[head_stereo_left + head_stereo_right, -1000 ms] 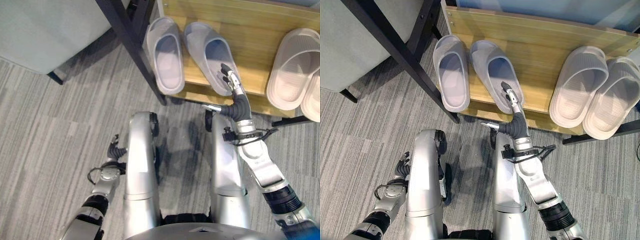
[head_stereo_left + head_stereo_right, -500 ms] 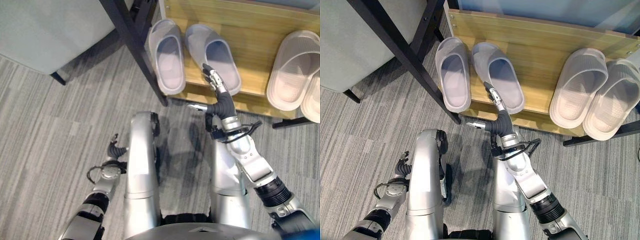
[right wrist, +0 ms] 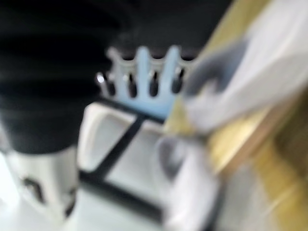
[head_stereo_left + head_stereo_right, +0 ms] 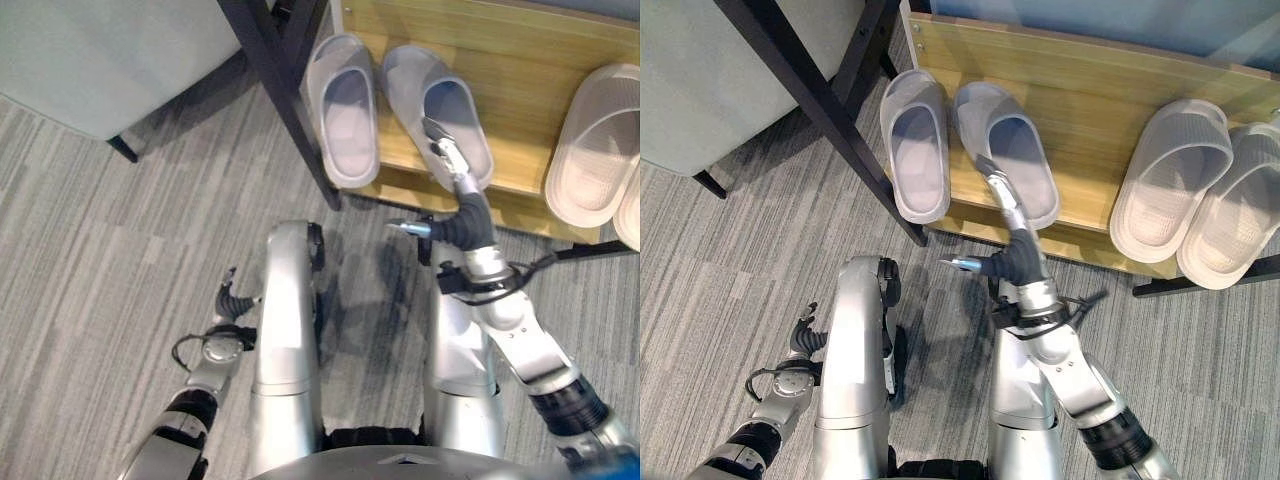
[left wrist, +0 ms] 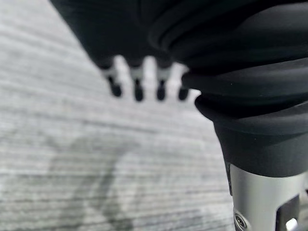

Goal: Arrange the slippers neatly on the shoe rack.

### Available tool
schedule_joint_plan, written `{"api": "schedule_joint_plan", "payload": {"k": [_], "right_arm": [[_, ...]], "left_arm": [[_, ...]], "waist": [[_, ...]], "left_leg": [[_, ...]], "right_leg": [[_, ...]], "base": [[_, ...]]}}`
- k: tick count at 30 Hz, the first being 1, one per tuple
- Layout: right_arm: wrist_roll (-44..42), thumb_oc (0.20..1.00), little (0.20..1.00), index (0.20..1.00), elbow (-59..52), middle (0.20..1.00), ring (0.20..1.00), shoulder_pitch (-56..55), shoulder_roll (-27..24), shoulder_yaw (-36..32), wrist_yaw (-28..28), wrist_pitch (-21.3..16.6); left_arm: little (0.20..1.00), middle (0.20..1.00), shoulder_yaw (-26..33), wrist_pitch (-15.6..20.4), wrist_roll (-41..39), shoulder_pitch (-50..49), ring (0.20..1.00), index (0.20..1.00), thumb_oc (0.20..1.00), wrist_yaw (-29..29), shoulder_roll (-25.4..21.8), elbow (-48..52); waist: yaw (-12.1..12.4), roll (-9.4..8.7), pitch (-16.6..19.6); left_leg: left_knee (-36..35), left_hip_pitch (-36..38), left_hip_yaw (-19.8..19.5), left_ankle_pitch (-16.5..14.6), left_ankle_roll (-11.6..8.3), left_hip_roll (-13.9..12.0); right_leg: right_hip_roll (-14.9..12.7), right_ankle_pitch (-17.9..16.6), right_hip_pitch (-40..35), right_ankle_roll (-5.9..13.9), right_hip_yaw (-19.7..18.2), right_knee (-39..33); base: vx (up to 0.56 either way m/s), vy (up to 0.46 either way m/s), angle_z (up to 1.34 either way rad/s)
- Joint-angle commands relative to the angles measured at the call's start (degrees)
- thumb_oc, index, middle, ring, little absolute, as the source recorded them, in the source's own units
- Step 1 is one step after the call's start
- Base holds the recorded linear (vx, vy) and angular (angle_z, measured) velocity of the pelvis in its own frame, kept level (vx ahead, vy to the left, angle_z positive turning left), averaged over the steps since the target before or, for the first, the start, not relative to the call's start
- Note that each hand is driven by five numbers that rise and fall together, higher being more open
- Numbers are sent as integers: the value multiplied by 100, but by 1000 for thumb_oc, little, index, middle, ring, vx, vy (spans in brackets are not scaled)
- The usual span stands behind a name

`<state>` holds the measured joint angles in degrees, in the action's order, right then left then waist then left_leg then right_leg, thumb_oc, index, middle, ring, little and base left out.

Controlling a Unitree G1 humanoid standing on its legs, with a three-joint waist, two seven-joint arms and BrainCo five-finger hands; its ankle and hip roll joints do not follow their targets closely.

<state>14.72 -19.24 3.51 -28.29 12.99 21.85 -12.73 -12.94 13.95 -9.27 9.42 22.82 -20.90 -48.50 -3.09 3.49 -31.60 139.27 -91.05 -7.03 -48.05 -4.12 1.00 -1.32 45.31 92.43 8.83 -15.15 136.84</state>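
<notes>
with fingers straight, right hand (image 4: 1002,192) is above the grey slipper (image 4: 1015,150) on the rack (image 4: 1090,110).

A wooden shoe rack shelf (image 4: 1090,80) runs across the top of the right eye view, from centre to the right edge. Two slippers lie side by side at its left end: the left slipper (image 4: 917,145) at the shelf's edge, the second slipper (image 4: 1012,155) just right of it. Two more slippers, one (image 4: 1170,180) beside the other (image 4: 1238,215), lie at the right end, well apart from the first pair. A dark frame leg (image 4: 820,100) slants through the upper left, beside the left slipper. The right hand (image 4: 1002,190) lies over the second slipper's left edge. The left hand (image 4: 803,335) hangs at lower left, above the carpet (image 4: 720,280).
</notes>
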Motion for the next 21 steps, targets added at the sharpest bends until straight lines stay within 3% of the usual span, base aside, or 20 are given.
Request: {"api": "schedule_joint_plan", "payload": {"k": [1, 7, 18, 21], "right_arm": [[351, 1000, 1000, 1000, -900, 1000, 1000, -26, -155, -64, 424, -277], [685, 1000, 1000, 1000, -764, 1000, 1000, -270, -156, -610, 1034, -245], [-221, 1000, 1000, 1000, 109, 1000, 1000, -232, 202, -479, 881, -89], [-817, 1000, 1000, 1000, 465, 1000, 1000, -173, 338, -261, 669, -104]], "left_arm": [[1000, 1000, -162, 244, 213, -373, 1000, 1000, 1000, 186, -106, 194], [1000, 1000, -208, 267, 312, -459, 1000, 1000, 1000, 255, -98, 176], [1000, 1000, -256, 174, 261, -422, 1000, 1000, 1000, 208, -98, 185], [1000, 1000, -255, 137, 219, -370, 1000, 1000, 1000, 175, -98, 120]], "waist": [[316, -72, 181], [263, -54, 181], [267, -6, 181], [275, 0, 181]], "left_leg": [[219, 110, 307, 169, 609, 299], [218, 110, 295, 195, 600, 296], [217, 110, 324, 207, 606, 297], [211, 110, 331, 212, 607, 294]], "right_leg": [[-22, -1231, -542, -925, -418, 55], [-29, -1203, -547, -926, -400, 60], [-8, -1259, -565, -899, -427, 70], [-7, -1274, -561, -897, -453, 82]], "base": [[0, 0, 0], [0, 0, 0], [0, 0, 0], [0, 0, 0]]}}
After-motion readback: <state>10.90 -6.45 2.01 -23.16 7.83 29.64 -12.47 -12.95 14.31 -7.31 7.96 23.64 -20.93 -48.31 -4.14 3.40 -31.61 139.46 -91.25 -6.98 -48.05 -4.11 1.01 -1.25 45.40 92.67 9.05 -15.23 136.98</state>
